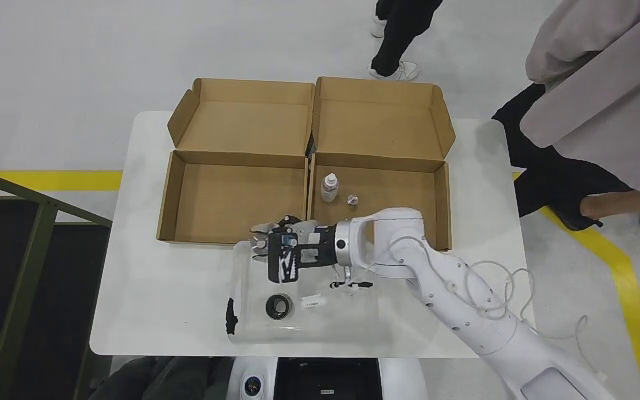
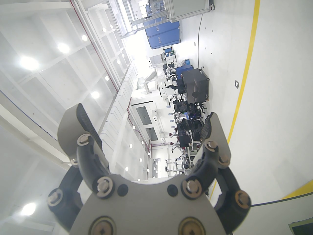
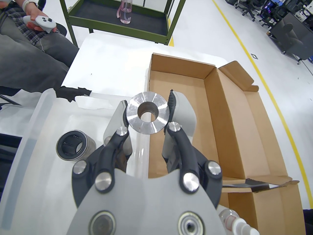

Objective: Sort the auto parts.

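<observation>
Your right gripper (image 3: 147,101) is closed around a metal ring (image 3: 146,128). The two pads press on its round outer wall from opposite sides. The hole of the ring faces the wrist camera, so the pads sit on the curved side and the flat faces are free; I think this lets you set it down flat later.

On the tabletop (image 1: 150,300) the clear bin (image 1: 360,315) lies at 6 o'clock, and two open cardboard boxes stand side by side behind it. The left box (image 1: 235,200) is at 11 o'clock and has nothing in it. The right box (image 1: 400,215) is at 1 o'clock and holds a small bottle (image 1: 329,187) and a small metal part (image 1: 352,199) near its 9 o'clock wall.

The ring hangs above the 12 o'clock rim of the bin, just beside the near wall of the left box. From this place I judge that it is lifted out for sorting, and that the left box is the nearest place for it. A bearing (image 1: 278,304) lies in the bin at 6 o'clock from the gripper, well apart from the pads, so one more part is waiting.

Your left gripper (image 2: 146,113) is wide open, holds nothing, and points away into the room.

Take care with the box wall under the ring when you lower it.
</observation>
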